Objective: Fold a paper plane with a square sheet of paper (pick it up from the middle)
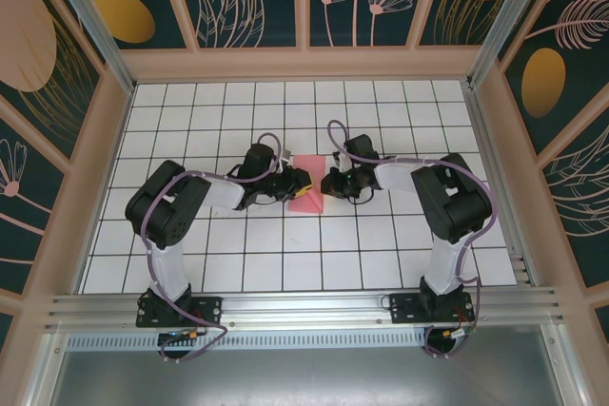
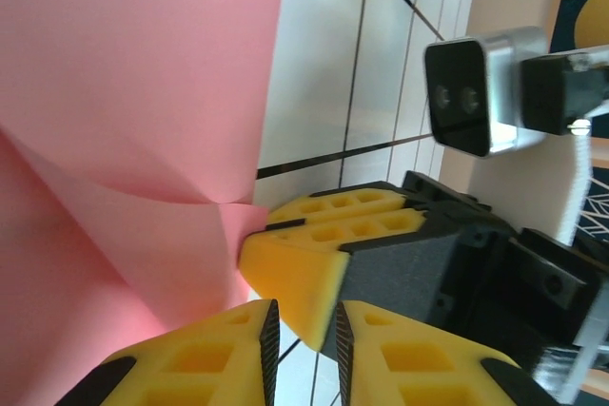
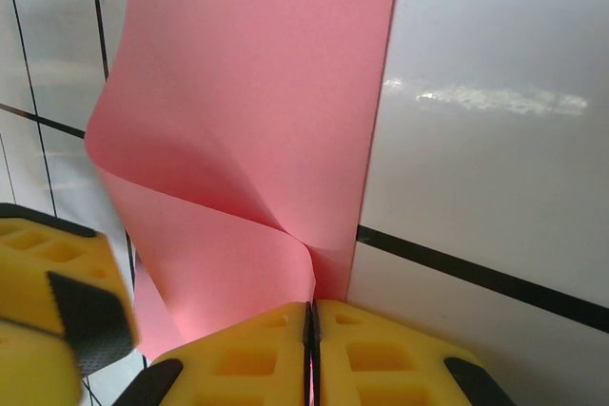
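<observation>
Right claw [image 3: 312, 320] tight on paper [image 3: 247, 92]; left claw [image 2: 304, 320] alongside; tiled table [image 3: 495, 187]

Matt paper [image 3: 247, 92], glossy white tabletop [image 3: 495, 64]

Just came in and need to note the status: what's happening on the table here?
The robot is working a salmon-pink square sheet of paper at the middle of the gridded table. The right hand is shut on one edge of the sheet, which buckles into a soft curl just beyond the pinch. The left hand sits close beside it, jaws slightly apart, with nothing visibly between them. The paper is not yet a plane.
</observation>
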Controlling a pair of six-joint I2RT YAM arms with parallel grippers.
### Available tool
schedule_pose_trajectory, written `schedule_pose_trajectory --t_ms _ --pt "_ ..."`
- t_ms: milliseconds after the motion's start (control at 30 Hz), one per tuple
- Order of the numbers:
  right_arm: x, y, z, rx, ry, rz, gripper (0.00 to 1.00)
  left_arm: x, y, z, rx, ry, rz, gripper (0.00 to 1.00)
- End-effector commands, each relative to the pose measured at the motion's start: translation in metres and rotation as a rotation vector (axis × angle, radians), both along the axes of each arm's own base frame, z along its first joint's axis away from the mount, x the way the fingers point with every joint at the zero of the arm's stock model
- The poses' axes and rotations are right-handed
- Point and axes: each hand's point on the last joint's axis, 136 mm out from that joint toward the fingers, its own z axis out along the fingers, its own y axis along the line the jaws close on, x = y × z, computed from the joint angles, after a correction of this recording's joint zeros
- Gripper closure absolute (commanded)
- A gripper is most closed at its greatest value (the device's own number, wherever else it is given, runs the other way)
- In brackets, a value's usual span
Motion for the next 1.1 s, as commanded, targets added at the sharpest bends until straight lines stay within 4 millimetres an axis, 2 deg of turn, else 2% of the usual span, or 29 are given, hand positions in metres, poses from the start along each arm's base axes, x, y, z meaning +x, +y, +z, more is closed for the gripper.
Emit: schedule_pose_trajectory --t_ms 0,233,633,867,1067 --pt "0.002 0.002 -0.002 -0.020 -0.014 0.019 0.87 0.001 -0.005 -0.001 -0.008 -0.017 -0.028 0.74" --pt "0.004 0.002 -0.001 -0.031 -0.024 0.017 0.87 0.000 -0.003 -0.011 0.009 0.004 -0.022 0.74" --pt "0.008 -0.002 -0.004 -0.059 -0.034 0.008 0.88 0.000 -0.004 -0.014 0.009 0.011 -0.023 0.74" --pt "0.009 -0.001 -0.001 -0.060 -0.047 0.011 0.88 0.000 -0.005 -0.006 -0.006 -0.010 -0.029 0.73" --pt "0.008 0.000 0.004 -0.057 -0.062 0.024 0.88 -0.010 0.004 -0.001 -0.001 -0.016 -0.013 0.69"
